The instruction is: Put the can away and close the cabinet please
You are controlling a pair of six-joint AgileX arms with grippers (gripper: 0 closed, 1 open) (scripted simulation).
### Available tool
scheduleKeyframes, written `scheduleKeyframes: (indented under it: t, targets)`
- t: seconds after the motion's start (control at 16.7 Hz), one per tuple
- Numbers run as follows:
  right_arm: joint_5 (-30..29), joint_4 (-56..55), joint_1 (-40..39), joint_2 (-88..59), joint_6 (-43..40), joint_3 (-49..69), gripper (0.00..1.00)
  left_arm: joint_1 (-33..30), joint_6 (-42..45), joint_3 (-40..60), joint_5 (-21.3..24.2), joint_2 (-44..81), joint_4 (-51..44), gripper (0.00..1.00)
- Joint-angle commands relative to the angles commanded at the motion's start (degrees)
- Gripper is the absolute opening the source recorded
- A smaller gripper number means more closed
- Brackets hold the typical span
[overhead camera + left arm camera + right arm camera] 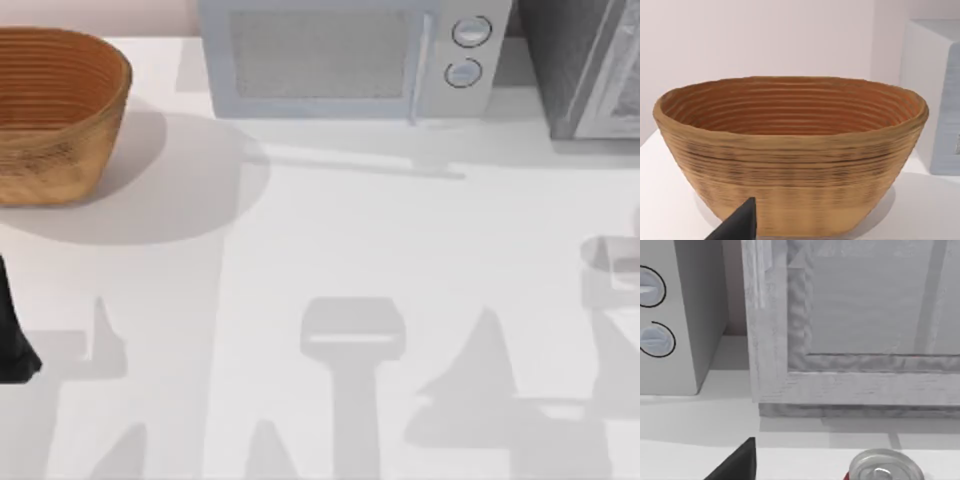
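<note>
Cabinet work comes first here, by my reading: the pale wood-grained box stands at the back right of the table, just beside the microwave, and the right wrist view faces its framed front panel from low down. The can stands upright on the white surface in front of that panel, its silver top with the pull tab showing, and a trace of red at its side. Of the right gripper a single dark fingertip shows beside the can and apart from it; whether its fingers are spread or pressed together I cannot tell. The left gripper waits over at the left, facing the woven basket, and its spread I cannot tell either. To do this step well, I would square the right gripper on the can's body, low enough below the rim not to tip it, and close gently. Whether the door is open or ajar cannot be read from this angle, so that wants checking before carrying the can in.
</note>
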State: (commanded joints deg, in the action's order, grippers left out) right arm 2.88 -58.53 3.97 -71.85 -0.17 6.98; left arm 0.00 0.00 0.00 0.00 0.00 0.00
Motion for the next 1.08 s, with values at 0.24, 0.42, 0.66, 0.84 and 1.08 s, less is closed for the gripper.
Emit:
scheduleKeyframes:
  t: [0.24,0.42,0.66,0.84,1.08]
  targets:
    - [0.87,-17.53,1.18,-21.52,-0.05,2.09,1.0,0.0,0.0,0.0,0.0,0.0,0.0,1.0]
    - [1.41,-28.78,1.95,-35.33,-0.08,3.43,1.0,0.0,0.0,0.0,0.0,0.0,0.0,1.0]
    - [1.93,-39.62,2.71,-48.64,-0.11,4.71,1.0,0.0,0.0,0.0,0.0,0.0,0.0,1.0]
    - [2.1,-43.31,2.97,-53.19,-0.11,5.15,1.0,0.0,0.0,0.0,0.0,0.0,0.0,1.0]
    - [2.11,-43.61,2.99,-53.55,-0.11,5.18,1.0,0.0,0.0,0.0,0.0,0.0,0.0,1.0]
